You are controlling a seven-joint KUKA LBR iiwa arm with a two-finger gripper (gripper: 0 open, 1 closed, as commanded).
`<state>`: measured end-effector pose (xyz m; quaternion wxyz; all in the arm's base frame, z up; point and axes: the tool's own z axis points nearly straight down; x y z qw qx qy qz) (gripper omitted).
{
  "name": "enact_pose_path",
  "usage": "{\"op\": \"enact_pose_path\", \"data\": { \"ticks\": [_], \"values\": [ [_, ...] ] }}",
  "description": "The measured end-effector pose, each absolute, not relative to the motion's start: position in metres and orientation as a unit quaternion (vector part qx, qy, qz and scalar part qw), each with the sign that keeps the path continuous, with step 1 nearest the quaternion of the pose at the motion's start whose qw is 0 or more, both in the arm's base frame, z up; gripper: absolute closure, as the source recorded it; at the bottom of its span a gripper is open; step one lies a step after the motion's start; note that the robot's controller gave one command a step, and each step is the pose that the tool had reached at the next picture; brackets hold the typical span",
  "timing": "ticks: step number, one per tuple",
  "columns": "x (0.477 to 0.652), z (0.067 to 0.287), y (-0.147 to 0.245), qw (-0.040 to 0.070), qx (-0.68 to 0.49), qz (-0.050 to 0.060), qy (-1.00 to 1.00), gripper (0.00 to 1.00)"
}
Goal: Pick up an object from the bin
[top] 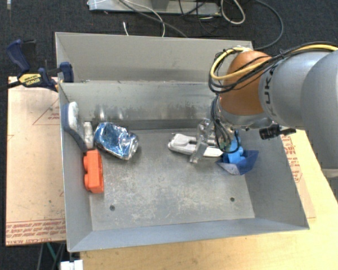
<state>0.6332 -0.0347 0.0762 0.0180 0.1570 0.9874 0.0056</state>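
while the gripper (205,146) hangs by one white piece (182,144) — its state i cannot tell — one blue scrap (243,162) lies beside.

The grey arm (310,89) reached in over the right edge of the bin (169,198), thick and rounded, and bent downward toward the back wall. Its wrist wore a bulging orange cover (242,91), with yellow and black cables (222,66) looped across the top of it. Under the cover the gripper (205,145) hung low inside the bin, pointing down and tilted a little to the left, right of the floor's middle and near the back wall.
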Motion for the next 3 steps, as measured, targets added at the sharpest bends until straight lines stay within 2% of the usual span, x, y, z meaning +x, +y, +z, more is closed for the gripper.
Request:
{"op": "enact_pose_path", "data": {
  "ticks": [1,2,3],
  "values": [
    [0.633,0.076,-0.035,0.018,0.157,0.006,0.987,1.0],
    [0.63,0.098,-0.035,0.013,0.156,0.005,0.988,1.0],
    [0.629,0.135,-0.035,0.012,0.156,0.005,0.988,1.0]
  ]
}}
